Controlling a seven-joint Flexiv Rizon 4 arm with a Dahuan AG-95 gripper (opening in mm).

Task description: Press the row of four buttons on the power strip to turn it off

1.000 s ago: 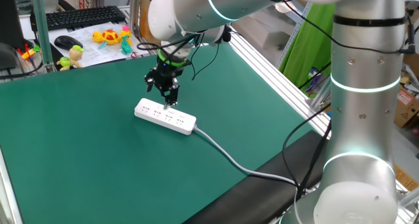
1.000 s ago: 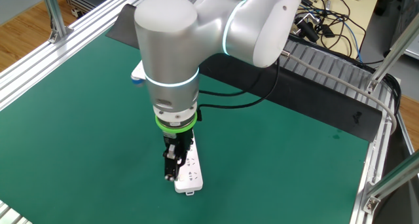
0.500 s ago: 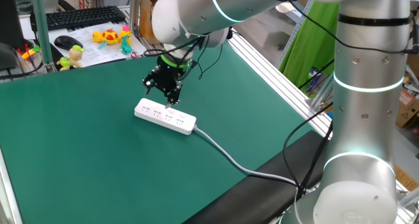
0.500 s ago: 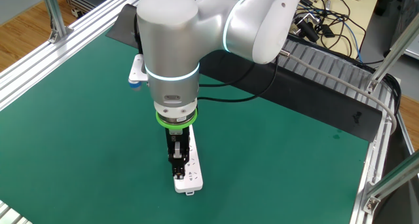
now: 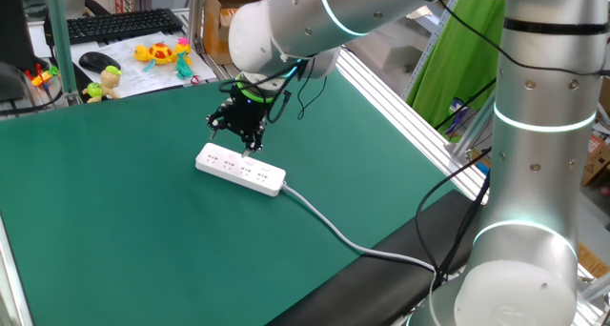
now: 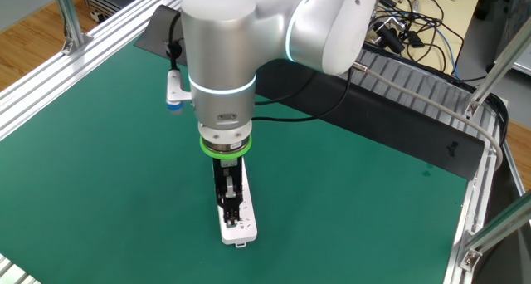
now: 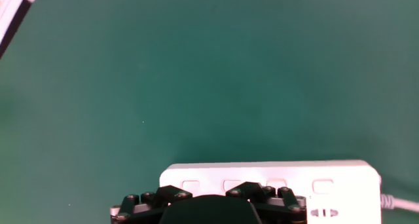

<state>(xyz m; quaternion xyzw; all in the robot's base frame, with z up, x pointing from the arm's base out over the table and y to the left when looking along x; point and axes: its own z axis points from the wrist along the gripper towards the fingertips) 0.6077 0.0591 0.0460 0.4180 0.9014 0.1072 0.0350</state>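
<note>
The power strip (image 5: 240,170) is a long white bar lying flat on the green mat, with its cable (image 5: 334,233) trailing towards the front right. My gripper (image 5: 247,145) hangs tilted just over the strip's far long edge, near its middle. In the other fixed view the gripper (image 6: 227,208) stands over the strip (image 6: 241,228), covering most of it. The hand view shows the row of four buttons (image 7: 322,185) along the strip's (image 7: 347,178) upper edge. The black gripper (image 7: 208,203) body hides the lower part, and the fingertips do not show.
A black keyboard (image 5: 114,25), a mouse (image 5: 98,60) and small toys (image 5: 162,53) lie beyond the mat's far left edge. Aluminium frame rails (image 5: 400,107) run along the mat's right side. A bundle of cables (image 6: 415,26) lies behind the far rail.
The hand has tilted and the wrist has swung over. The power strip has not moved.
</note>
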